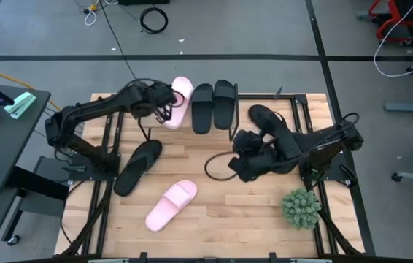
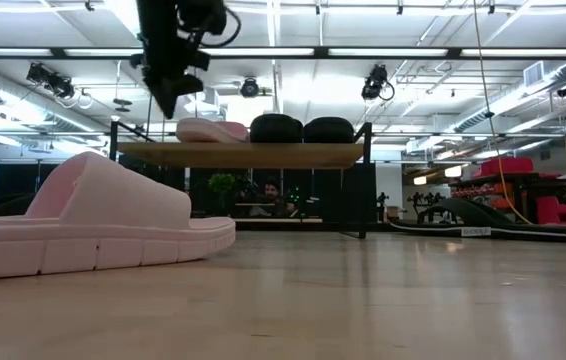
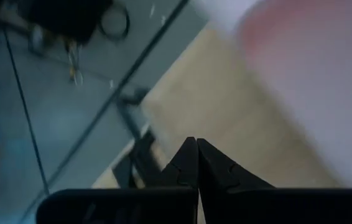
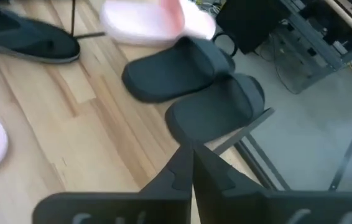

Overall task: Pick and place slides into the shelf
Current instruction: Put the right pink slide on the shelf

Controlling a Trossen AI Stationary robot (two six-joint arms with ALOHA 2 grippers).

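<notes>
My left gripper [image 1: 168, 111], closed and empty, hovers beside the pale pink foam slide [image 1: 179, 101] on the light wooden shelf [image 2: 253, 154]; retreating carelessly could knock it off. Right gripper [image 1: 237, 150] closed, moving.

Bright overhead light; possibly motion-blurred wrist views.

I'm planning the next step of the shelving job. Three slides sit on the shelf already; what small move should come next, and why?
Probably swing the left gripper, shut and empty beside the pink slide on the shelf, back toward the black flip-flop on the table and open it. That flip-flop and the other pink slide lie loose on that arm's side; the right gripper is moving above mid-table.
</notes>
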